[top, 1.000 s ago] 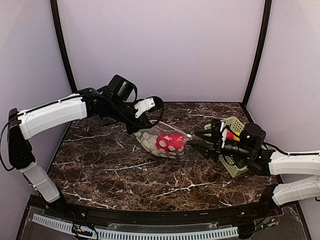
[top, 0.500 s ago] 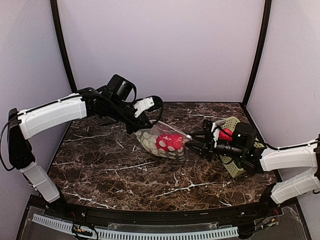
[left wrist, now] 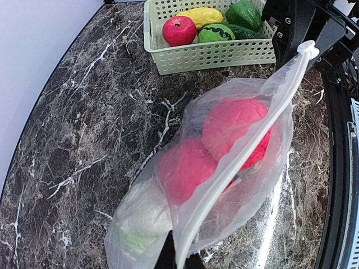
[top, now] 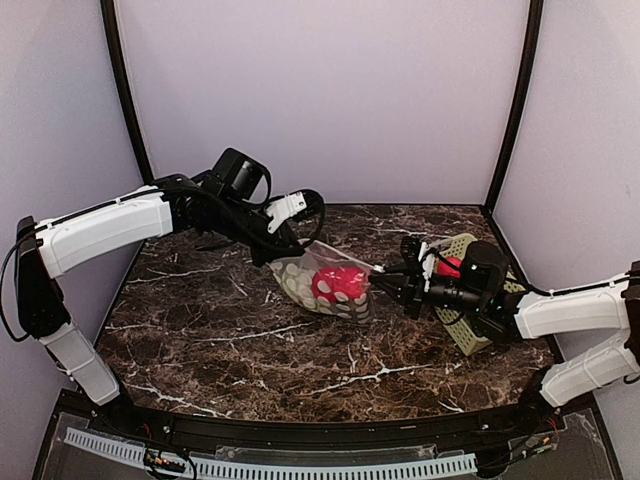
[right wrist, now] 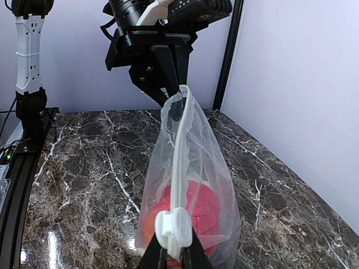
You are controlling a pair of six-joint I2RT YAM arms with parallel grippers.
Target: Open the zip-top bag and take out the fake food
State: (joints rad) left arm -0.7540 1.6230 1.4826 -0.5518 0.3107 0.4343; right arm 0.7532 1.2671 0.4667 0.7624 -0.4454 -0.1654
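The clear zip-top bag (top: 322, 285) hangs stretched between both grippers just above the marble table. My left gripper (left wrist: 178, 261) is shut on the bag's zip strip at its left end, also in the top view (top: 287, 254). My right gripper (right wrist: 175, 256) is shut on the white zip slider (right wrist: 175, 226) at the strip's other end; the slider also shows in the left wrist view (left wrist: 307, 47). The zip runs closed between them. Inside lie two red round fruits (left wrist: 235, 126) (left wrist: 188, 171) and the white cauliflower (left wrist: 143, 207). The dark purplish piece cannot be made out.
A light-green lattice basket (left wrist: 207, 56) stands behind my right gripper at the table's right side (top: 468, 338). It holds a red fruit (left wrist: 179, 31), a yellow piece (left wrist: 202, 15), and green pieces (left wrist: 216, 32). Black frame posts stand at the back corners.
My right gripper has moved left from in front of the basket to the bag's right end and closed from open onto the zip slider. The left arm has held still.
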